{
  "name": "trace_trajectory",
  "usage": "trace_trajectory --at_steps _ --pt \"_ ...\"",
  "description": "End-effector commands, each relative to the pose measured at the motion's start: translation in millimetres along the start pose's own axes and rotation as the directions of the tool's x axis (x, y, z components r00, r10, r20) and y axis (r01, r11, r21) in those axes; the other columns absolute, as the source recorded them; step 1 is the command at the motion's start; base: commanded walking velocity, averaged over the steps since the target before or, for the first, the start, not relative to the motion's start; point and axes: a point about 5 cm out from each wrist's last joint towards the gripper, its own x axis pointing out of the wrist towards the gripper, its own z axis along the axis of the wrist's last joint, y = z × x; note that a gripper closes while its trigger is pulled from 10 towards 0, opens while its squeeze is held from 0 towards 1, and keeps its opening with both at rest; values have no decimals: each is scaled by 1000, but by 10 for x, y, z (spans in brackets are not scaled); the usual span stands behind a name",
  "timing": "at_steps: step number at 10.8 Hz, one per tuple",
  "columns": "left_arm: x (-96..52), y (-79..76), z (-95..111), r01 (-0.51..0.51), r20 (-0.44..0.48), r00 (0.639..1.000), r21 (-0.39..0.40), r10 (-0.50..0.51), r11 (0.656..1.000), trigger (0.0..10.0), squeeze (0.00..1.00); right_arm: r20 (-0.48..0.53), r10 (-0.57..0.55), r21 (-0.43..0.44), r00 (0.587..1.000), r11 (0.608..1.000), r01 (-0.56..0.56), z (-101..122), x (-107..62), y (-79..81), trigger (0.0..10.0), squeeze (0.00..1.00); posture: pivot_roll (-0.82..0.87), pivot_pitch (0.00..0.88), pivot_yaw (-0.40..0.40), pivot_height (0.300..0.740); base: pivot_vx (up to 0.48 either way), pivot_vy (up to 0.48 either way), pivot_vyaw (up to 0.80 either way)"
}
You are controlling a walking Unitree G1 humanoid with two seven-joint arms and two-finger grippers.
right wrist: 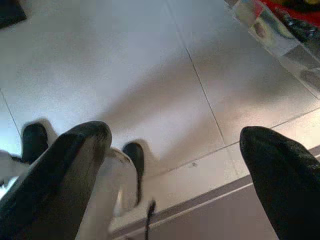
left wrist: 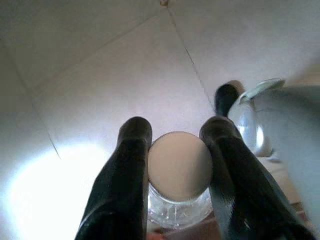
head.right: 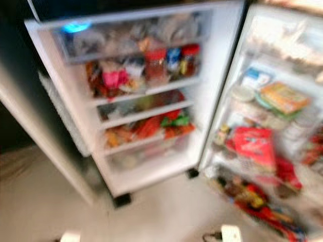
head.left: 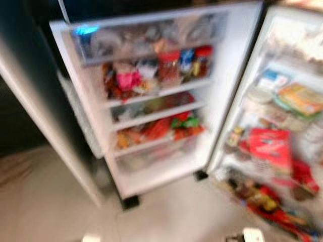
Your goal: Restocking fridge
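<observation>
Before my eyes the fridge door (head.left: pixel 151 96) hangs open, blurry, its shelves full of packets, then down at my left claw (left wrist: pixel 177 165) my fingers are clamped on a clear jar (left wrist: pixel 179 172) with a pale lid above the floor (left wrist: pixel 100 85), and my right claw (right wrist: pixel 175 165) is spread wide, holding nothing.

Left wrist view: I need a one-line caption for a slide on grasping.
Left hand grips a clear jar by its pale lid above the tiled floor.
</observation>
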Motion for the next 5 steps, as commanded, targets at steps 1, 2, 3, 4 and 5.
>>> trace_trajectory --at_steps 1,2,3,4,5 --pt "-26 50 -116 -10 -40 999 -7 10 1000 10000 0 -3 8 21 1000 1000 -8 -8 3 32 10000 0 35 14 8 740 0 0 0" --pt "-27 46 -118 -9 -41 999 -8 8 1000 10000 0 -4 18 2 1000 1000 -18 -4 4 34 10000 0 35 10 7 740 0 0 0" --pt "-28 44 -123 -8 -41 999 -11 8 1000 10000 0 -4 19 -1 1000 1000 -19 -6 3 34 10000 0 35 6 5 740 0 0 0" --pt "-30 43 -129 -9 -44 999 -13 8 1000 10000 0 -5 21 -6 1000 1000 -21 -9 2 35 10000 0 35 0 4 740 0 0 0" --pt "-30 42 -129 -9 -44 999 -14 8 1000 10000 0 -4 17 -2 1000 1000 -17 -10 2 33 10000 0 37 0 3 740 0 0 0"
